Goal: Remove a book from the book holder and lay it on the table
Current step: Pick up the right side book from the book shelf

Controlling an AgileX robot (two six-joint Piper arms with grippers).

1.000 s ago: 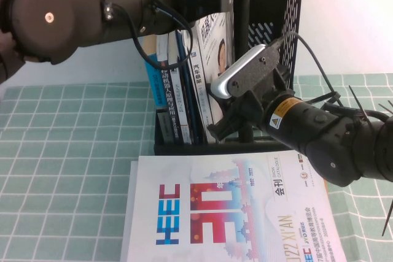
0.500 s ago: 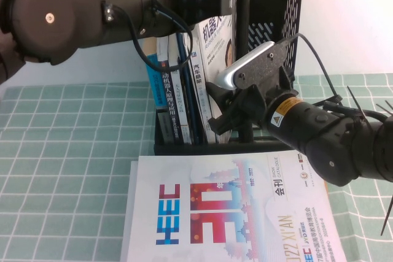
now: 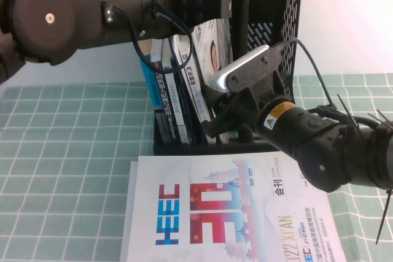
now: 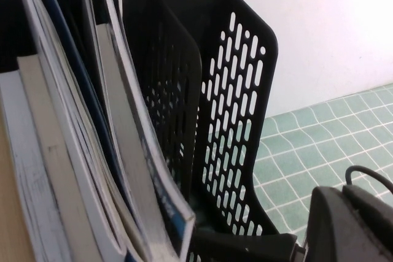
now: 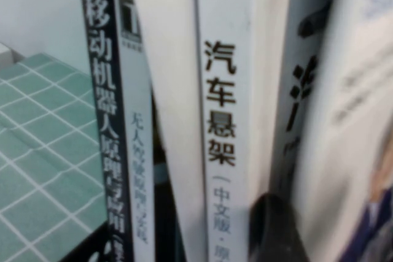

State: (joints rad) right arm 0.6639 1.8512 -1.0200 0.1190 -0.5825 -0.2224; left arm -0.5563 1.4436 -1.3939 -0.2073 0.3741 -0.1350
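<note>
Reaching in from the right, we are holding our right gripper (image 3: 212, 128) with its jaws spread wide at the lower front of the book holder (image 3: 270, 13), right against the spines and grasping nothing. Up top, we are keeping our left gripper (image 3: 215, 4) at the upper edges of the upright volumes; whether its fingers are clenched or released we cannot tell. The book (image 3: 212, 53) is standing tilted inside the holder, its cover facing the black divider. A white catalogue (image 3: 227, 213) is lying flat on the table (image 3: 67, 151) just before the holder.
</note>
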